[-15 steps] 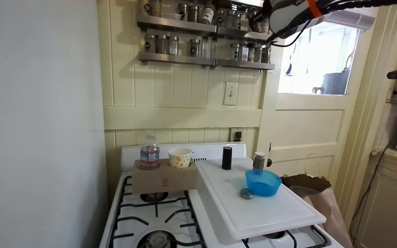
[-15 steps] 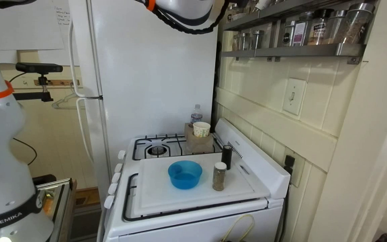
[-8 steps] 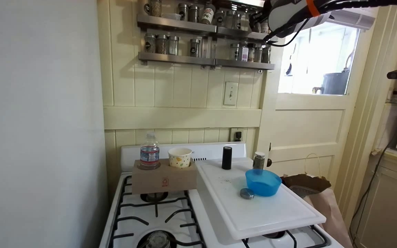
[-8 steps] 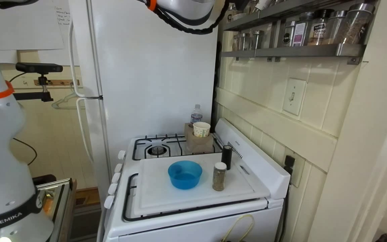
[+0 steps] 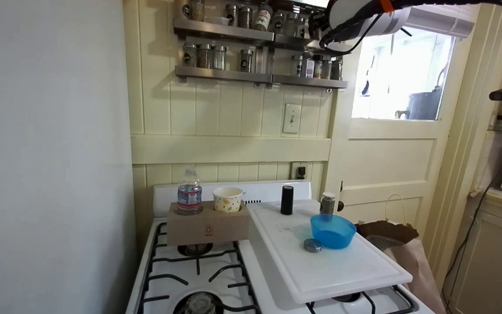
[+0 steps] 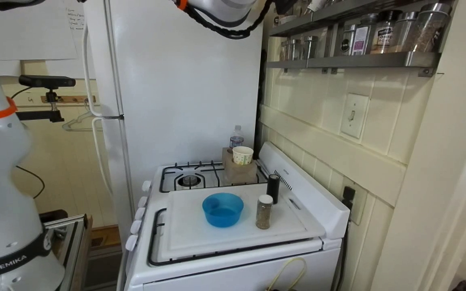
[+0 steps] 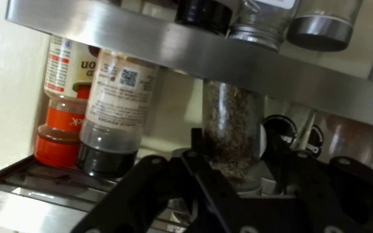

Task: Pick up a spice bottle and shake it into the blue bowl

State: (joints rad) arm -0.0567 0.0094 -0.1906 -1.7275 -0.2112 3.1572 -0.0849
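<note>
In the wrist view, which looks upside down, my gripper [image 7: 233, 142] is shut on a clear spice bottle [image 7: 233, 126] with brown flakes inside. Its dark fingers [image 7: 197, 140] flank the glass on both sides. A steel shelf rail [image 7: 173, 43] hides one end of the bottle; I cannot tell whether it rests on the shelf. Exterior views show the gripper [image 5: 316, 26] small and dark at the upper shelf, only partly visible. Well below, the blue bowl [image 5: 333, 231] stands upright on the white board [image 5: 342, 274]; the bowl [image 6: 223, 209] also shows in an exterior view.
More jars [image 5: 205, 56] line the two wall shelves [image 5: 225, 31], close beside the gripper. On the board are a black bottle [image 5: 286, 200], a white-topped jar [image 6: 263, 212] and a loose metal lid [image 5: 312, 245]. A cardboard holder [image 5: 207, 226] carries a water bottle and paper cup.
The arm has shifted left along the upper shelf in an exterior view, and its forearm cable has swung with it. Bowl, jars and board have stayed put.
</note>
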